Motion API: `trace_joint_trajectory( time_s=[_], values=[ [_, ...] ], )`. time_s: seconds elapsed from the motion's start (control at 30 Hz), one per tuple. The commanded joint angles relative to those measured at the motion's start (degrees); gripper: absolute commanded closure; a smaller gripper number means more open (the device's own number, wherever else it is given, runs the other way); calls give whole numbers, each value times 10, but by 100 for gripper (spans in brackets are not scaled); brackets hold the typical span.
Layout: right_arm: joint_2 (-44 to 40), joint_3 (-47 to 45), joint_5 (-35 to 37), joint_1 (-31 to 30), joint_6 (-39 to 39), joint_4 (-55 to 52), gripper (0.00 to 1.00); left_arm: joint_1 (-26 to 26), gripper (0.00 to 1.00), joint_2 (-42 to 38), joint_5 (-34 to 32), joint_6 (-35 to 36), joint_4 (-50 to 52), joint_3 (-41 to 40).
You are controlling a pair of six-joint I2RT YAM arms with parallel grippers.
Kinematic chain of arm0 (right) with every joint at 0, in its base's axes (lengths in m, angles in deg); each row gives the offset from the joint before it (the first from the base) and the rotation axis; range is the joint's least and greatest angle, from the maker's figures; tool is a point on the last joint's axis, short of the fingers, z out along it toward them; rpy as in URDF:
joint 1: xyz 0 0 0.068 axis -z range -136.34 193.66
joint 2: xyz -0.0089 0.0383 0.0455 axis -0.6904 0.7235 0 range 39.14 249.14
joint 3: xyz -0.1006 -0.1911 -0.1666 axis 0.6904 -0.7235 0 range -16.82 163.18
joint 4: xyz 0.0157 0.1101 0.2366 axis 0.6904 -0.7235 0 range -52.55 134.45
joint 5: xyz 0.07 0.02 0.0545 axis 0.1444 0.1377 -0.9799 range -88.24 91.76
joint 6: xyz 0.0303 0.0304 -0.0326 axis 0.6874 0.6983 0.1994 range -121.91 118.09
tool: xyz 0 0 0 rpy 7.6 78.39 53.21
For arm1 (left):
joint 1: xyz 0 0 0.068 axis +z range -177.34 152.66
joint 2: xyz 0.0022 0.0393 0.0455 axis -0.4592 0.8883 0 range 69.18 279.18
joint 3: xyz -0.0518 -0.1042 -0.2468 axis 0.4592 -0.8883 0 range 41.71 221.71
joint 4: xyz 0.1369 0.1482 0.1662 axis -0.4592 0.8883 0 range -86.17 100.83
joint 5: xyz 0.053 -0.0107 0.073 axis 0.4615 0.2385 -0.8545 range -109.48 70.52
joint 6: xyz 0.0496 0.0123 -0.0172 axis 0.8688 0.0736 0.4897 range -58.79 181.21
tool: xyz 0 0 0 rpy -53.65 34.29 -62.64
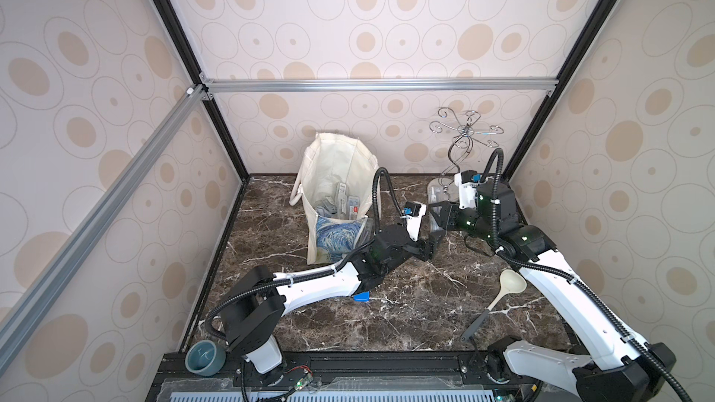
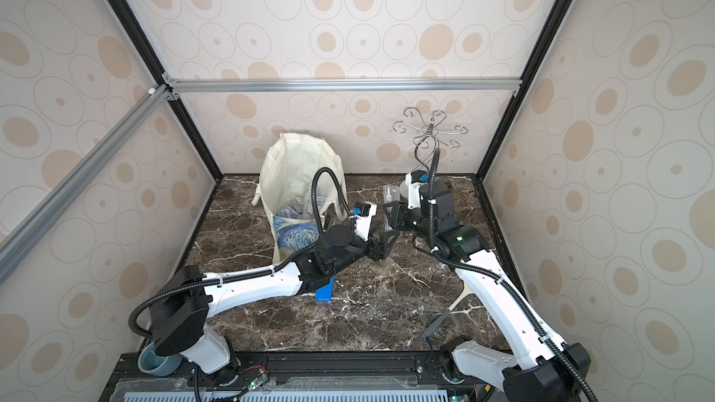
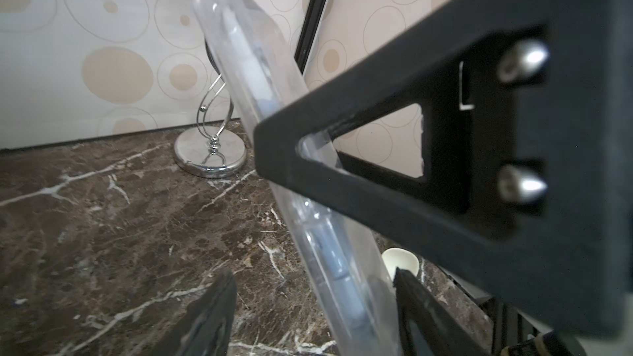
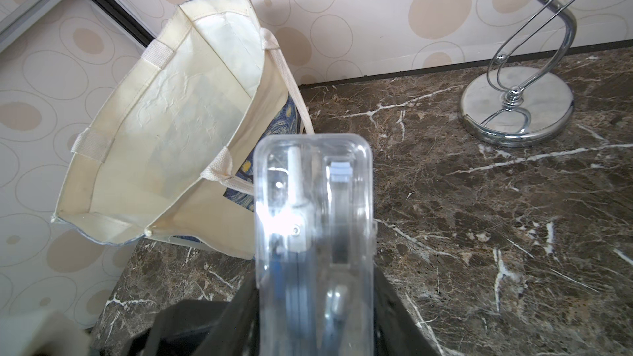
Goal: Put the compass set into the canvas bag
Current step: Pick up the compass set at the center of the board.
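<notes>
- Front edge, L side: teal bowl (image 1: 203,357) beside the base of the L arm (image 1: 317,288).
- Front R: ladle (image 1: 497,299), cream scoop + grey handle, lying flat on the marble table (image 1: 387,315), just beside the R arm (image 1: 561,295).
- Small blue obj (image 1: 361,297) on the table, partly under the L arm; can't tell what it is.
- Mid-table: left gripper (image 3: 317,282) reaches in w/ jaws spread either side of the near end of the clear case. One finger (image 3: 416,306) sits right at the case edge, the other has a clear gap. Not pinching.
- Just behind it: right gripper (image 1: 439,213) is pressed together on the compass set (image 4: 315,220), a clear plastic case w/ white + blue-grey parts inside. The case is up off the table and tilted, its far end sticking out past the fingers.
- Compass set is outside the canvas bag (image 1: 332,160), to its R, btwn the bag and the chrome stand (image 1: 460,141). It's clear of the bag in both top views.
- Bag: upright, rear, L of centre, mouth open, strap handles hanging down the sides, starry print facing front. Some packets (image 1: 342,203) in the bottom, too small to ID.
- Far R corner: chrome stand, twisted wire stem, hooks on top, round base on the table near the back wall.
</notes>
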Motion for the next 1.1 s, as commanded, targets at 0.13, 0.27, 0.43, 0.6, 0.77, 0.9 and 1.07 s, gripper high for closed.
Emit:
trace_joint_trajectory(
  time_s=[0.13, 0.27, 0.43, 0.6, 0.77, 0.9, 1.07],
  values=[
    [-23, -10, -20, 1, 11, 14, 59, 16, 40, 5, 24, -47, -97, 1],
    [-25, -12, -23, 2, 13, 18, 59, 21, 47, 8, 39, -60, -132, -8],
    [-22, -13, -25, 2, 15, 22, 59, 29, 57, 22, 63, -78, -133, -1],
    [-24, -15, -24, 2, 15, 27, 59, 35, 67, 30, 83, -97, -145, -2],
    [-25, -19, -20, 2, 14, 32, 59, 38, 78, 31, 87, -105, -150, -3],
    [-25, -22, -20, 2, 16, 39, 59, 39, 81, 29, 85, -103, -151, -3],
    [-24, -23, -13, 2, 14, 39, 47, 42, 82, 27, 80, -100, -149, -4]
  ],
)
